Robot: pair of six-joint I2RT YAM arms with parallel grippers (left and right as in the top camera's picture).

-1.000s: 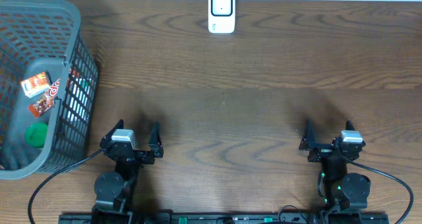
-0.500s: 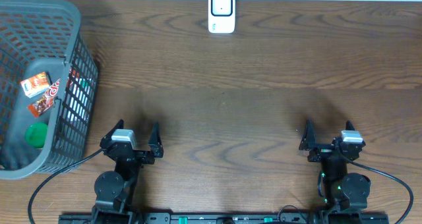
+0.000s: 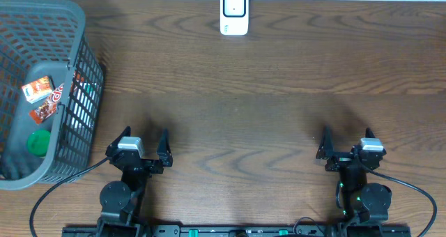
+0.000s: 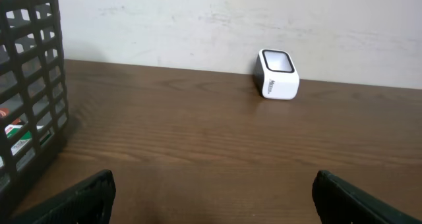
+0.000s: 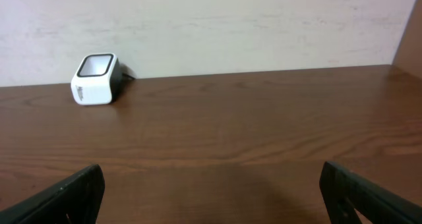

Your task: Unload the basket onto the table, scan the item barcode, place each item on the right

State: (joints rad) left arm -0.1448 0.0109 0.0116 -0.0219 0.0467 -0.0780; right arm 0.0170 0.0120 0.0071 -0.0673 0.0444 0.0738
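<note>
The white barcode scanner (image 3: 234,12) stands upright at the table's far edge, near the middle; it also shows in the left wrist view (image 4: 277,83) and the right wrist view (image 5: 96,79). The items lie in a dark grey basket (image 3: 85,101) at the far left: an orange box (image 3: 37,88), a red packet (image 3: 47,106) and a green round item (image 3: 38,142). My left gripper (image 3: 139,142) rests open near the front edge, just right of the basket, with nothing between its fingers (image 4: 212,192). My right gripper (image 3: 346,143) is open and empty at the front right (image 5: 212,184).
The basket's mesh wall (image 4: 30,85) rises close on the left of the left arm. A pale wall runs behind the table's far edge. Bare brown wood lies between the grippers and the scanner. Cables trail from both grippers at the front.
</note>
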